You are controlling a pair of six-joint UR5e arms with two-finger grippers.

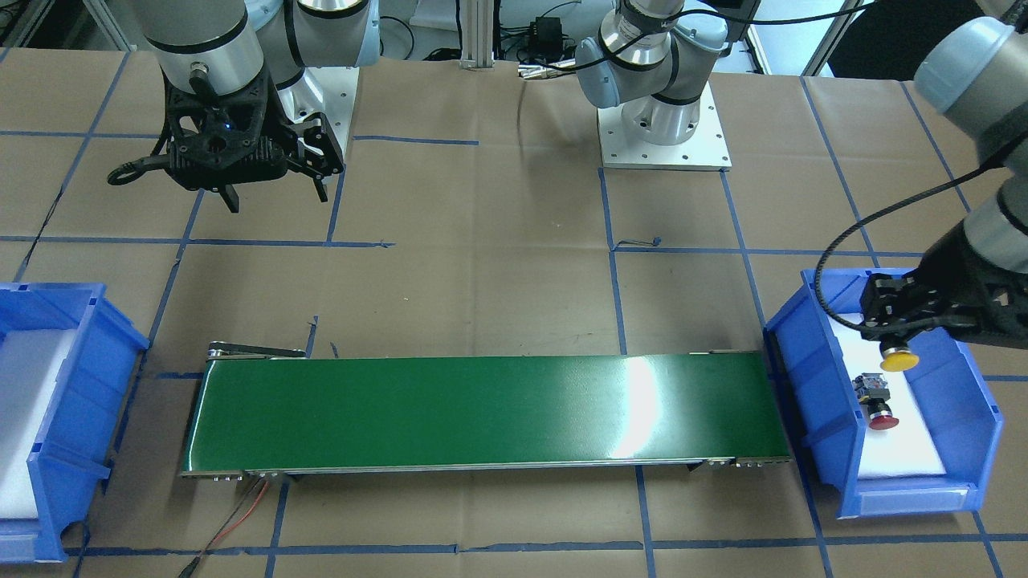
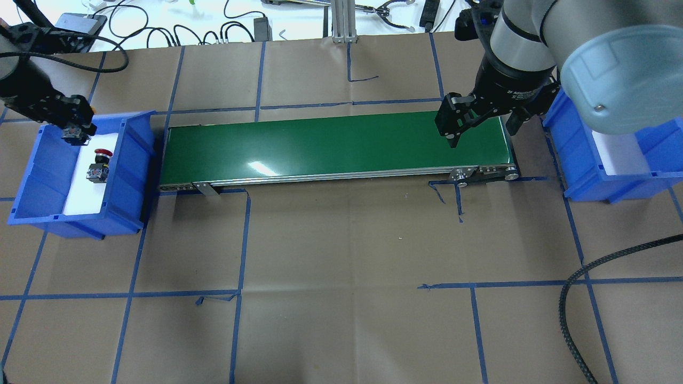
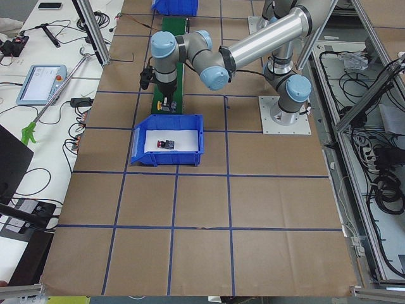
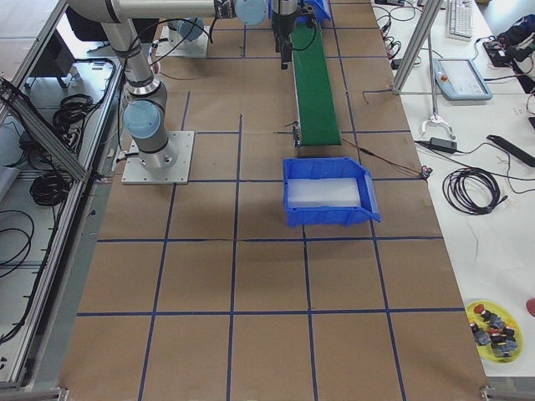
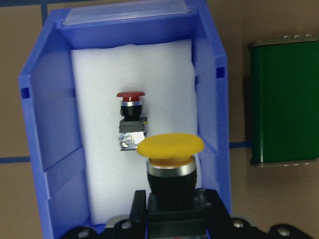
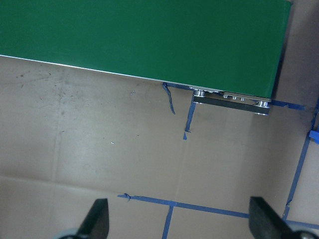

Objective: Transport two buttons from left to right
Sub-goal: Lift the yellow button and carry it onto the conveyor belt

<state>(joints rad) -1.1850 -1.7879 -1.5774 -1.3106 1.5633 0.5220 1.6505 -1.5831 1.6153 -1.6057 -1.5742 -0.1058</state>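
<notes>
My left gripper (image 1: 891,341) is shut on the black body of the yellow-capped button (image 1: 898,358) and holds it above the white pad of the left blue bin (image 1: 819,385). In the left wrist view the yellow cap (image 5: 171,148) sits just past the fingers. The red-capped button (image 1: 879,401) lies on its side on the pad in that bin, also in the left wrist view (image 5: 131,117) and the overhead view (image 2: 100,164). My right gripper (image 2: 484,134) is open and empty, hovering by the right end of the green conveyor belt (image 2: 331,144).
A second blue bin (image 2: 581,160) with a white pad stands past the belt's right end. The belt runs between the two bins. Red and black wires (image 1: 241,514) trail from the belt's right end. Brown paper with blue tape lines covers the table.
</notes>
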